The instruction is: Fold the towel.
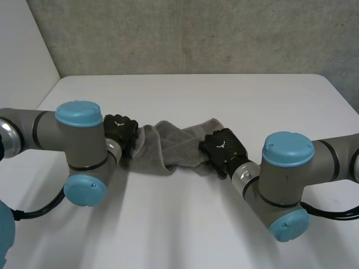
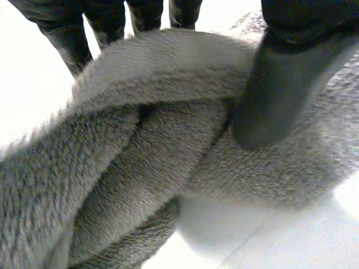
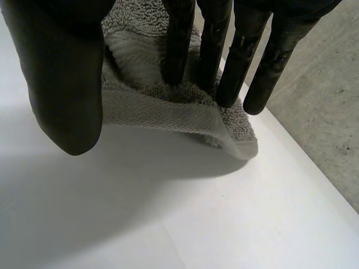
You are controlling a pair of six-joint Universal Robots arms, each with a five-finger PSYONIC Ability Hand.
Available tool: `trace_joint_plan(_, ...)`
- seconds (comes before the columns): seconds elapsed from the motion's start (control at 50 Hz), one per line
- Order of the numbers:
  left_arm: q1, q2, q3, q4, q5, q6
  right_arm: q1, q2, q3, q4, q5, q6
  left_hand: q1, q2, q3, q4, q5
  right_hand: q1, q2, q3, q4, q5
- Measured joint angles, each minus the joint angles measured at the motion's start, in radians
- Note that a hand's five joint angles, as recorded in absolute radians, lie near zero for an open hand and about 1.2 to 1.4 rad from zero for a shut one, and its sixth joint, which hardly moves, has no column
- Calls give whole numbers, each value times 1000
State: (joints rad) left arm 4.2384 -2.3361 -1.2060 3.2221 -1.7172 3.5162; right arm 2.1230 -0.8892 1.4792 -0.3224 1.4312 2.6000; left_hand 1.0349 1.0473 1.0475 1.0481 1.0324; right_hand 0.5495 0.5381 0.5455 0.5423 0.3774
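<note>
A grey towel [image 1: 168,147] lies bunched in a twisted strip on the white table [image 1: 185,218], stretched between my two hands. My left hand [image 1: 120,131] is at the towel's left end. In the left wrist view a raised fold of towel [image 2: 157,84] sits between its fingers [image 2: 70,39] and its thumb [image 2: 280,89], which presses into the cloth. My right hand [image 1: 223,148] is at the right end. Its straight fingers [image 3: 230,73] rest their tips on the towel's [image 3: 168,115] edge near a corner, and the thumb [image 3: 67,84] hangs apart, above the table.
Bare white tabletop [image 1: 196,95] spreads in front of and behind the towel. A grey concrete wall [image 1: 196,33] stands behind the table's far edge. Both forearms lie low over the table at either side.
</note>
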Motion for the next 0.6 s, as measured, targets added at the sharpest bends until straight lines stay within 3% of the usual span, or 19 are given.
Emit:
trace_joint_plan(0.12, 13, 4, 0, 23, -47, -1, 0, 17, -1, -32, 3, -13, 149, 149, 155, 147, 157, 259, 277, 263, 266, 253)
trace_joint_plan(0.2, 20, 12, -2, 35, -72, -1, -3, 17, 0, -46, 2, -10, 212, 210, 220, 214, 221, 672, 676, 652, 672, 653)
trace_joint_plan(0.24, 22, 20, -3, 37, -79, -1, -3, 13, 0, -49, 2, -5, 257, 262, 269, 264, 271, 744, 752, 746, 774, 759)
trace_joint_plan(0.34, 30, 77, -4, 33, -86, -4, -9, -28, -2, -46, 7, 37, 365, 398, 465, 442, 420, 744, 753, 759, 787, 763)
trace_joint_plan(0.44, 46, 182, -9, 25, -83, -19, -32, -159, -12, -3, 7, 129, 365, 400, 490, 454, 427, 744, 765, 759, 787, 763)
trace_joint_plan(0.6, 55, 422, -9, -15, -74, -123, -137, -431, -129, 271, -49, 265, 365, 400, 493, 454, 427, 744, 772, 769, 787, 763)
